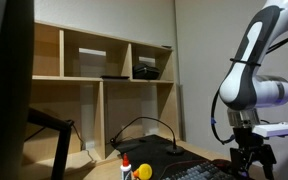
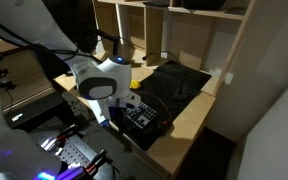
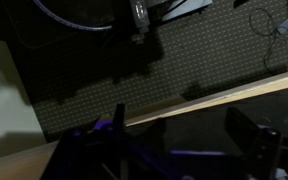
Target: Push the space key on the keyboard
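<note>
The black keyboard point(image 2: 144, 117) lies at the near edge of the wooden desk, and its rows of keys also show in an exterior view point(image 1: 196, 172). My gripper point(image 1: 250, 160) hangs pointing down above the desk's near edge, beside the keyboard. In an exterior view the arm's white wrist point(image 2: 99, 80) covers the gripper. In the wrist view the two dark fingers of the gripper point(image 3: 179, 135) stand apart with nothing between them. They hang over the light desk edge point(image 3: 214, 95). I cannot make out the keyboard in the wrist view.
A black mat point(image 2: 176, 80) covers the desk behind the keyboard. A small white bottle point(image 1: 126, 168) and a yellow object point(image 1: 142, 172) stand beside it. Black cables point(image 1: 144, 125) loop over the desk. Wooden shelves point(image 1: 99, 75) rise behind.
</note>
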You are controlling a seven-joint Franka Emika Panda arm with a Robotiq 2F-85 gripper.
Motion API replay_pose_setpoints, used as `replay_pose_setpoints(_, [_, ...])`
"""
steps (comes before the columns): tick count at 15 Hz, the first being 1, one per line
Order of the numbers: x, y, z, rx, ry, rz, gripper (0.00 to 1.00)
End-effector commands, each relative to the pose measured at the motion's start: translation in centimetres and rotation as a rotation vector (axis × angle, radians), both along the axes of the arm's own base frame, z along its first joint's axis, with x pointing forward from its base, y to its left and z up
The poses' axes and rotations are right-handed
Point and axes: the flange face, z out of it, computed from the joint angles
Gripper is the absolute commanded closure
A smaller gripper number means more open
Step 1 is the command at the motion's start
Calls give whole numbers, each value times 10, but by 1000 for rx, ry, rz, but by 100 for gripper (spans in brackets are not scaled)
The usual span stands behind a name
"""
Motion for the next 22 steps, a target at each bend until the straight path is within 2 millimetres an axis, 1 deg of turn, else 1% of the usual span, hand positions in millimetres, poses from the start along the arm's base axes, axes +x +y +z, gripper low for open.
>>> replay_pose_setpoints(1, [3, 2, 0, 34, -28, -25, 0])
replay_pose_setpoints(3, [1, 5, 13, 163, -71, -101, 0])
replay_pose_setpoints(4, [2, 8, 16, 212, -101, -115, 0])
replay_pose_setpoints(5, [5, 11, 14, 241, -137, -120, 0])
replay_pose_setpoints(7, [6, 13, 8, 248, -138, -142, 0])
replay_pose_setpoints(8, [7, 11, 11, 222, -133, -138, 0])
replay_pose_setpoints(13, [8, 12, 11, 223, -134, -138, 0])
replay_pose_setpoints(14, [22, 27, -9, 222, -115, -131, 0])
replay_pose_setpoints(15, [18, 43, 4, 256, -136, -111, 0])
replay_pose_setpoints(18, [35, 92, 2, 257, -210, -58, 0])
replay_pose_setpoints(19, [40, 100, 2, 223, -247, -71, 0])
replay_pose_setpoints(20, [43, 104, -2, 180, -259, -89, 0])
replay_pose_setpoints(21, [40, 98, 8, 232, -237, -76, 0])
replay_pose_setpoints(22, [42, 106, 8, 222, -241, -69, 0])
